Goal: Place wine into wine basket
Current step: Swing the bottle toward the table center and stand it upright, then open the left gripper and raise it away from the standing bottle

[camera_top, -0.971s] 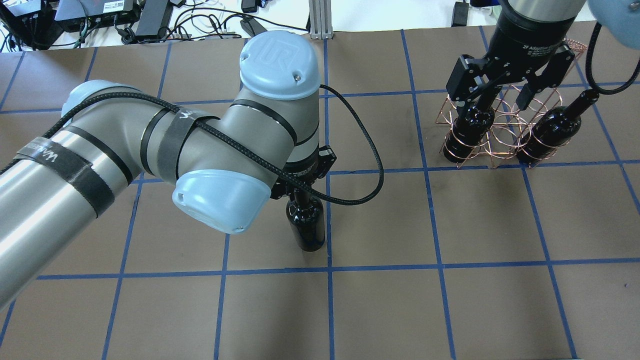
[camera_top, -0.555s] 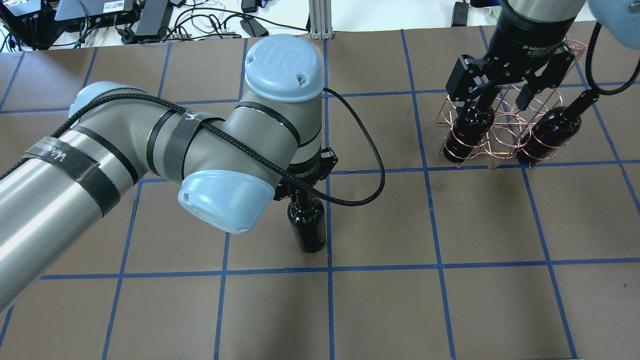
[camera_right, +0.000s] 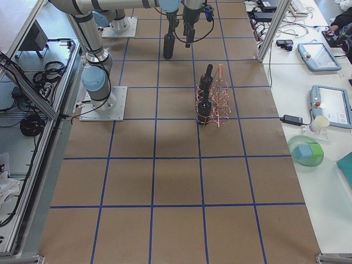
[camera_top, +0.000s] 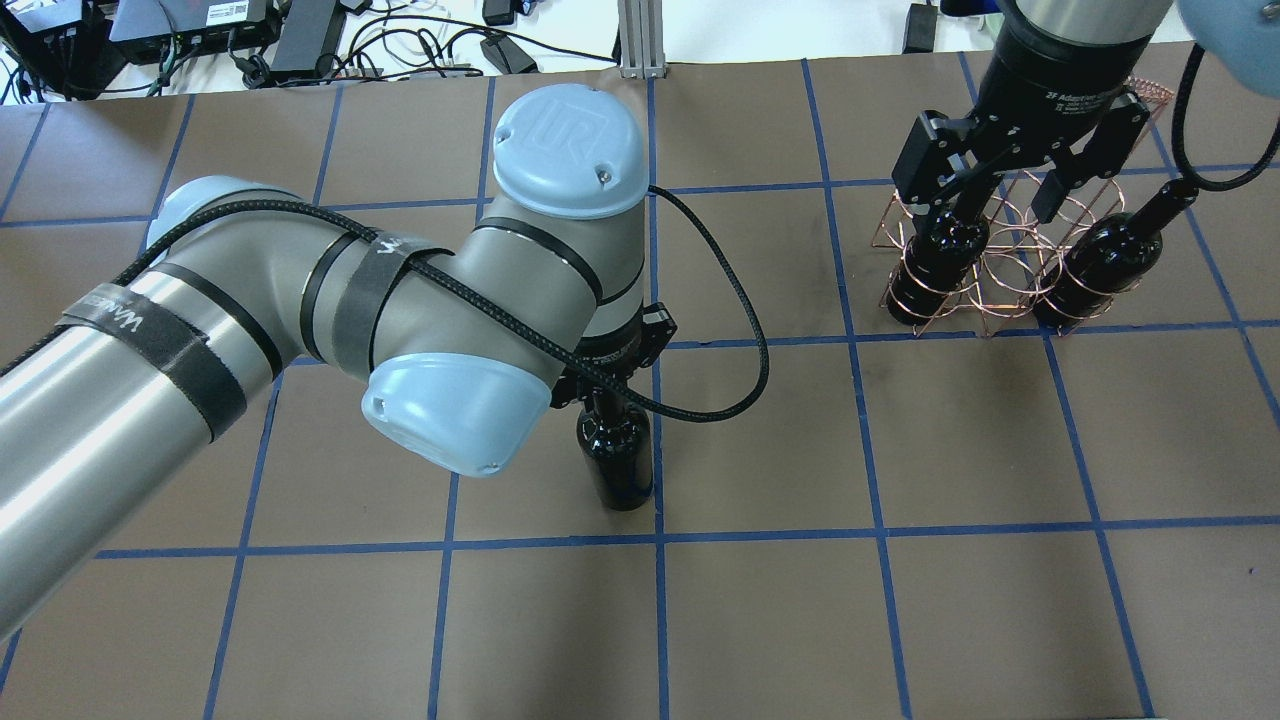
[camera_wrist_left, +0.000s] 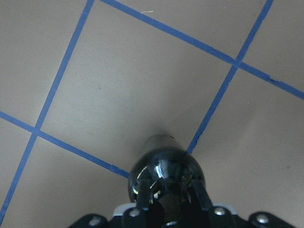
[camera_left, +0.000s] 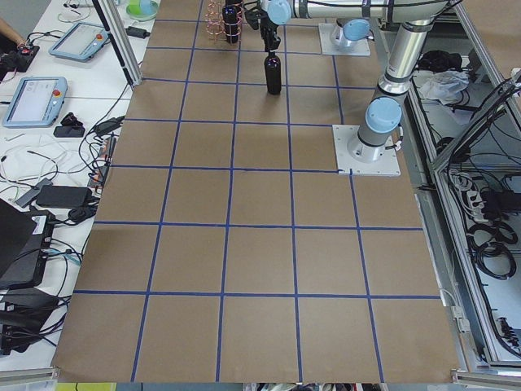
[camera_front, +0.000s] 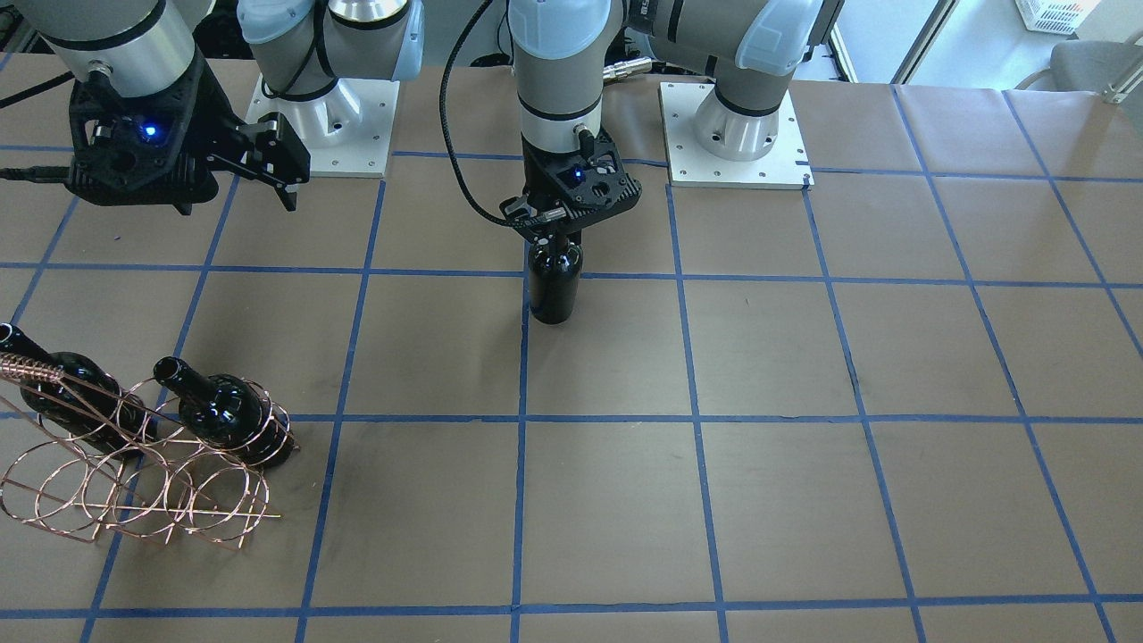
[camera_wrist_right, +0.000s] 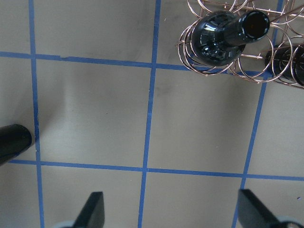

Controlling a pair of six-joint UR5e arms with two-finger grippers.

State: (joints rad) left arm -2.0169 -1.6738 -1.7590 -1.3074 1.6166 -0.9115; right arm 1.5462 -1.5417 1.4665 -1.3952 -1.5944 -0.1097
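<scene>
My left gripper (camera_top: 604,392) is shut on the neck of an upright near-black wine bottle (camera_top: 620,465) at mid-table. It also shows in the front view (camera_front: 553,288) and the left wrist view (camera_wrist_left: 165,172). I cannot tell whether its base touches the paper. The copper wire wine basket (camera_top: 1002,272) stands at the far right. It holds two look-alike bottles, one in each outer slot (camera_top: 935,262) (camera_top: 1100,258); the middle loops hold nothing. My right gripper (camera_top: 995,200) is open and empty, hovering high beside the basket. Its wrist view shows the basket (camera_wrist_right: 247,71) and one bottle's mouth (camera_wrist_right: 254,23).
The table is brown paper with a blue tape grid (camera_top: 660,530). Cables and power bricks (camera_top: 300,40) lie beyond the far edge. A black cable (camera_top: 750,330) loops off my left wrist. The arm bases (camera_front: 732,134) stand at the robot's side.
My left arm has lowered very slightly, carrying the bottle with it. The right gripper has stayed open beside the basket.
</scene>
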